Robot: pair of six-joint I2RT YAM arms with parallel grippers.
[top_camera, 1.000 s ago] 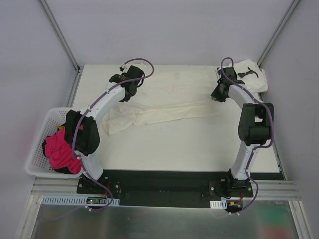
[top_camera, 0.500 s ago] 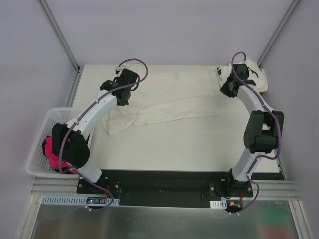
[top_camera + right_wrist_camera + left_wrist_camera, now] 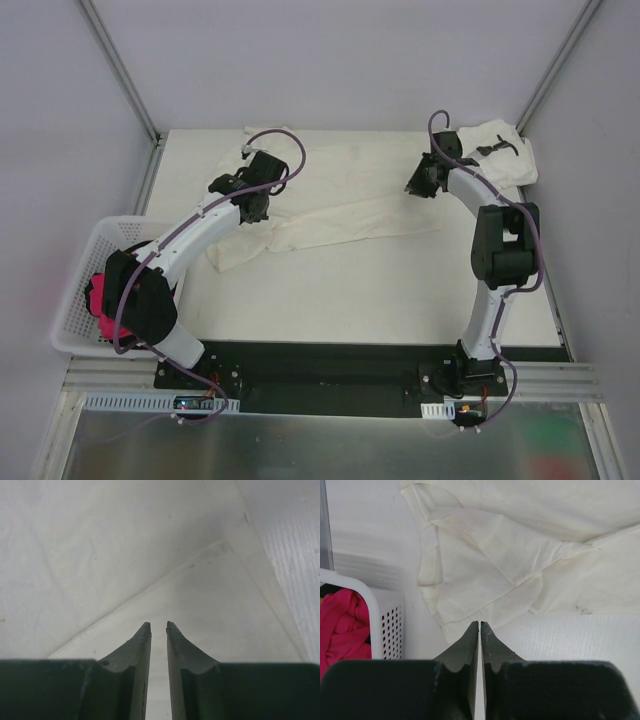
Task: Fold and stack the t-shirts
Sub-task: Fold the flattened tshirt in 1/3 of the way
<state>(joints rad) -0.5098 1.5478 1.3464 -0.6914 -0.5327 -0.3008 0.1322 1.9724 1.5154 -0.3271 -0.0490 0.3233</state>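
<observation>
The large cream-white t-shirt lies spread and partly folded across the far half of the table. My left gripper hangs over its left sleeve. In the left wrist view that gripper is shut with nothing in it, its tips just above the hem of the sleeve. My right gripper hovers over the shirt's right side. Its jaws stand a narrow gap apart with only flat cream cloth below them. The white t-shirt with black marks lies bunched in the back right corner.
A white perforated basket sits off the table's left edge, holding pink cloth. The left wrist view also shows the basket and the pink cloth. Grey walls close in the table at the back and both sides.
The left gripper has come nearer, from the shirt's back edge to its left sleeve. The right gripper swung back toward the printed shirt, then returned left over the cream shirt.
</observation>
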